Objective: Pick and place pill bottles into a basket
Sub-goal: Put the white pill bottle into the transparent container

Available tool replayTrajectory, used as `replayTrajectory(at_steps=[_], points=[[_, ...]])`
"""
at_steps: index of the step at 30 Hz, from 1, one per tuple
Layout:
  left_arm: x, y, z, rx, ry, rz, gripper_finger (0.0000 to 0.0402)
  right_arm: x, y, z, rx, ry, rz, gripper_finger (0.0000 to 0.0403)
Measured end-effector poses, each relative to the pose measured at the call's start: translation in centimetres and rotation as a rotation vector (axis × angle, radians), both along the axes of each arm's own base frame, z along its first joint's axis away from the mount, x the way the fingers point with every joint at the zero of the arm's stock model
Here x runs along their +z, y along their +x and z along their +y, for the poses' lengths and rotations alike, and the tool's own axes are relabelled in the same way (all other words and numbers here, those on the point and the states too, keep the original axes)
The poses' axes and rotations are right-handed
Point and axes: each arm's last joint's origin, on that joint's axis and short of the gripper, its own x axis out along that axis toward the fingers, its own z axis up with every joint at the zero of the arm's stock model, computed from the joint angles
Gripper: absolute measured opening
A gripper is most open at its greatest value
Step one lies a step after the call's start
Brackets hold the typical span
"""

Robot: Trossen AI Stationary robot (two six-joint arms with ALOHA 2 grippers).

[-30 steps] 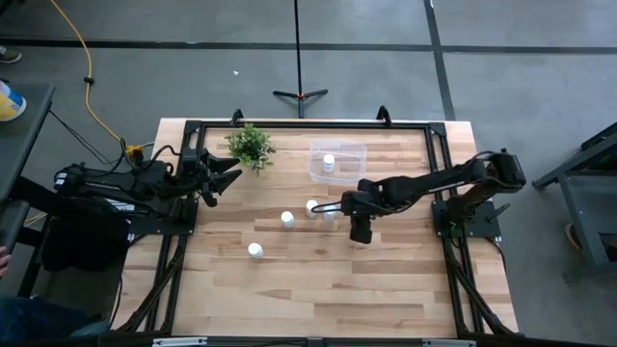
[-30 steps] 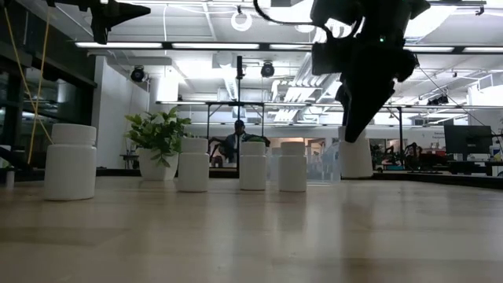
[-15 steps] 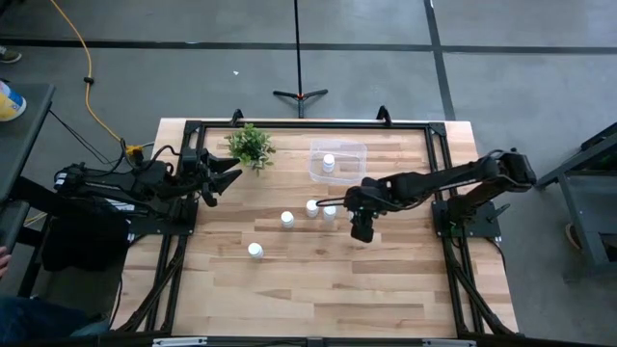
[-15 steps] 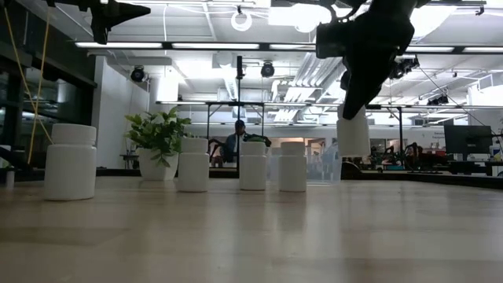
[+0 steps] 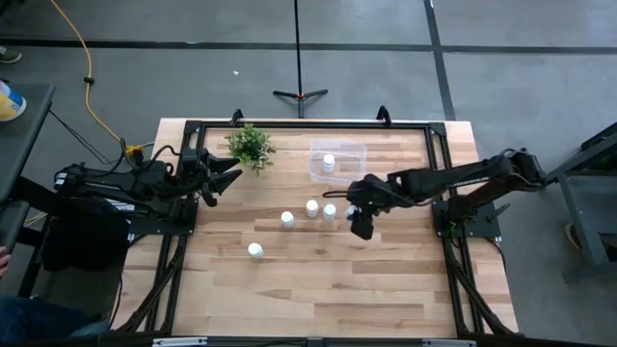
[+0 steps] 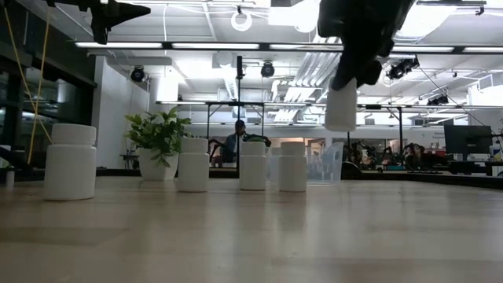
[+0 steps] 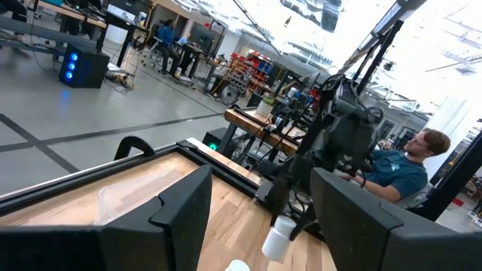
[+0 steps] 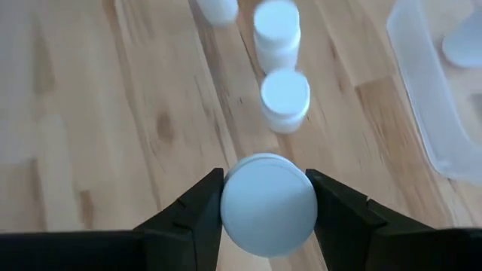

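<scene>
My right gripper (image 5: 362,224) is shut on a white pill bottle (image 6: 341,106), held well above the table near its middle. Three more bottles (image 5: 287,219) (image 5: 311,207) (image 5: 330,211) stand upright on their bases just left of it, and another (image 5: 254,251) stands nearer the front. One bottle (image 5: 329,162) stands inside the clear basket (image 5: 357,149) at the far side. My left gripper (image 5: 227,173) waits open and empty at the table's left edge, next to the plant. My right gripper pinches the bottle's top end, at the capped rim (image 8: 230,203), between its two fingers (image 8: 188,218), one on each side. The fingers come from above, pointing down. The bottle hangs upright below them, lifted clear of the table.
A small green potted plant (image 5: 251,145) stands at the far left of the table. A black frame (image 5: 289,125) runs around the tabletop. The wood in front of the bottles (image 5: 328,280) is bare. A person (image 7: 399,169) sits beyond the table.
My right gripper has gone up with the bottle shut between its fingers. The bottle was just off the table a second ago and now hangs well clear of it, still upright. The other bottles have stayed in place.
</scene>
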Motion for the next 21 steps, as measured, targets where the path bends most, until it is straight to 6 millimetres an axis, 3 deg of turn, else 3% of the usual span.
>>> replayTrajectory(at_steps=[9,21], points=[[0.0,0.0,0.0,0.000,0.000,0.000,0.0260,3.4,-0.1,-1.1,-0.021,0.094,-0.256,0.0165],[0.0,0.0,0.0,0.000,0.000,0.000,0.0260,7.4,0.4,-3.3,0.109,0.302,-0.622,0.0165]])
